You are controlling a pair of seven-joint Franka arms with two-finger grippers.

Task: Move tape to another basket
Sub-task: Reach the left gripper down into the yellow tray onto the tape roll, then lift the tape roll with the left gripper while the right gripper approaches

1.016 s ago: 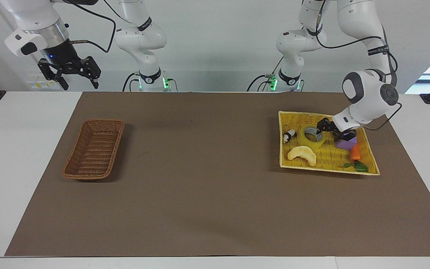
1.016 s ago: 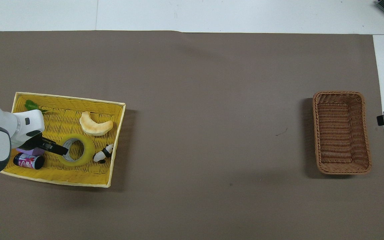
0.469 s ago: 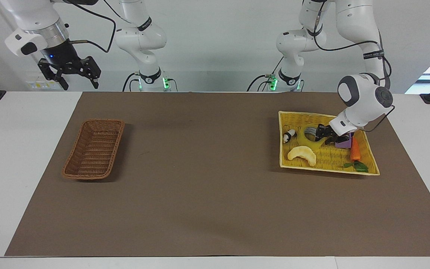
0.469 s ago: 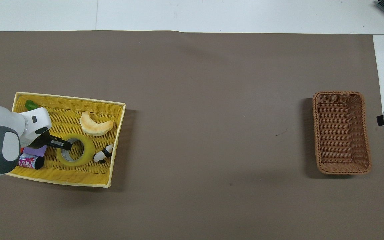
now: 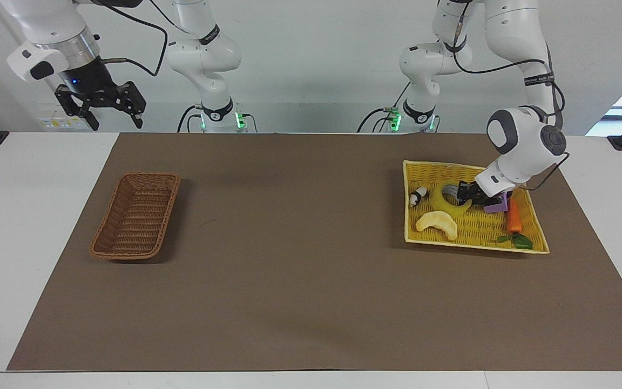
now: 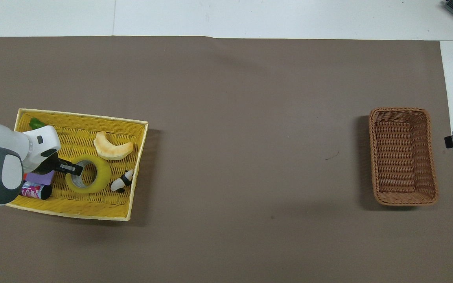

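The tape (image 5: 447, 201) is a yellow roll with a grey core, lying in the flat yellow basket (image 5: 405, 216) at the left arm's end of the table. My left gripper (image 5: 465, 193) reaches down into that basket, its fingers closed on the roll's wall, one inside the core. The roll is tipped up at that side. In the overhead view the gripper (image 6: 73, 169) covers the tape's (image 6: 96, 182) edge. The brown wicker basket (image 5: 107, 219) stands empty at the right arm's end, also in the overhead view (image 6: 372, 157). My right gripper (image 5: 100, 105) waits open, high above the table edge.
The yellow basket (image 6: 77, 200) also holds a pale crescent toy (image 6: 112, 147), a small panda figure (image 6: 122, 181), a purple block (image 6: 39, 177), a small can (image 6: 34, 191), a carrot (image 5: 513, 219) and green leaves (image 5: 516, 240). A brown mat covers the table.
My left gripper has moved down a little and closed on the tape's wall. The roll has tipped up at that side. The right arm has not moved.
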